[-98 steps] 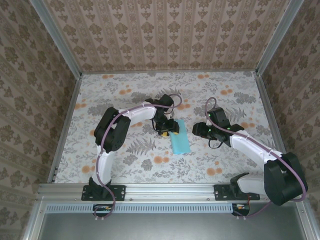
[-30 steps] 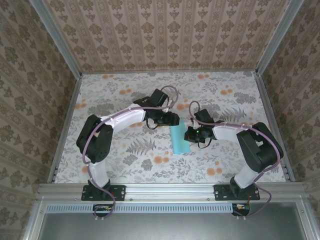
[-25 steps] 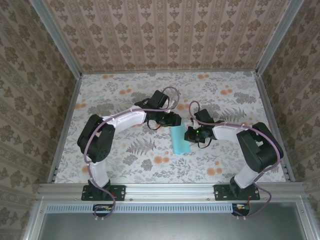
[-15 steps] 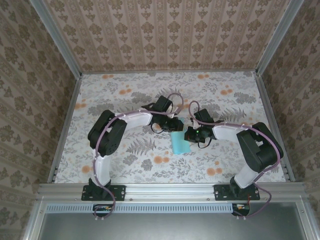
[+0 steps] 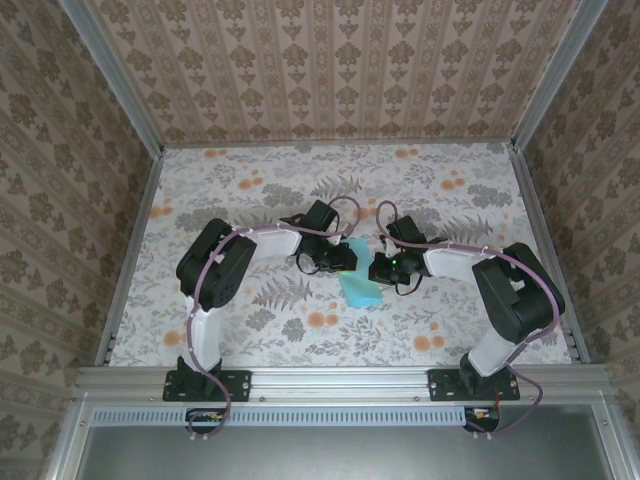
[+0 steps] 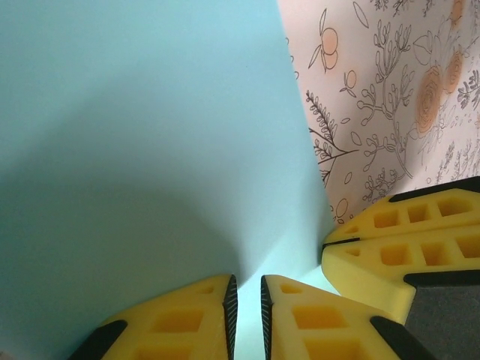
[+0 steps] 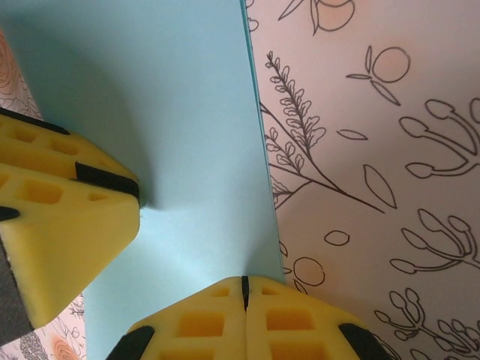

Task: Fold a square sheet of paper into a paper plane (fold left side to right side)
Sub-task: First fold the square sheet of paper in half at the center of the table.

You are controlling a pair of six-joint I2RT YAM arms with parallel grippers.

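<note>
Paper point(image 5: 360, 290) sits folded in half under the left gripper point(image 6: 246, 281), its jaws just narrowed, while the closed right gripper point(image 7: 244, 281) pins the right edge.

Left arm point(image 5: 215, 275) and right arm point(image 5: 500, 290) match: white link shells, black joint housings, black base plates point(image 5: 205, 383) at bottom of frame. A purple-grey cable point(image 5: 345, 205) loops along each arm, base to wrist. Green LED point(image 5: 397, 262) lit at right wrist. Jaws: yellow pads point(image 6: 180, 319) with square pockets, ribbed black faces, black mounts.
</note>
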